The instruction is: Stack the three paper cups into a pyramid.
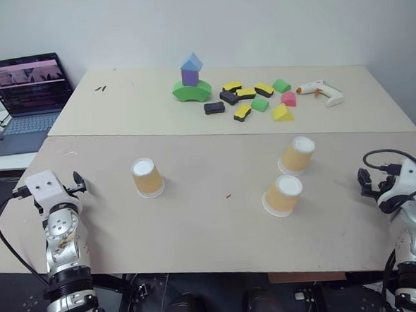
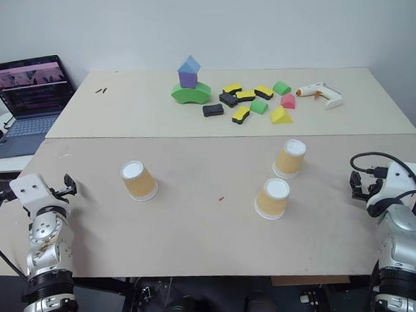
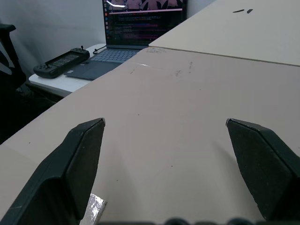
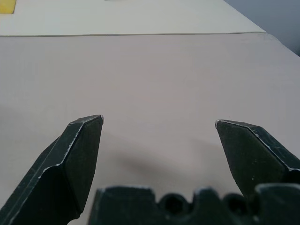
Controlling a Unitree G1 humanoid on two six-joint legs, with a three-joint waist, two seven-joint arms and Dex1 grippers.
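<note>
Two pale desks (image 1: pixel 198 227) stand end to end against a white wall, the near one beige and the far one cream. On the near desk sit three paper cups, all upside down with their white bases up. One cup (image 1: pixel 147 178) stands alone toward the left. The other two are on the right, near each other but apart: one (image 1: pixel 297 155) farther back, one (image 1: pixel 283 195) closer to the front edge. None rests on another, so the pyramid is not yet built.

On the far desk a purple block with a blue roof sits on a green base (image 1: pixel 191 80). Just right of it lie scattered foam blocks (image 1: pixel 253 100) in black, yellow, green and pink, and beyond them a white glue gun (image 1: pixel 320 91). An open laptop (image 1: pixel 26 96) stands on a low side table at the far left, with a dark handheld controller (image 3: pixel 61 62) beside it.

The left end effector (image 3: pixel 165 123) hangs over the near desk's left edge, its two black fingers spread wide with nothing between them. The right end effector (image 4: pixel 159 121) is at the right edge, likewise spread and empty, well apart from the cups
</note>
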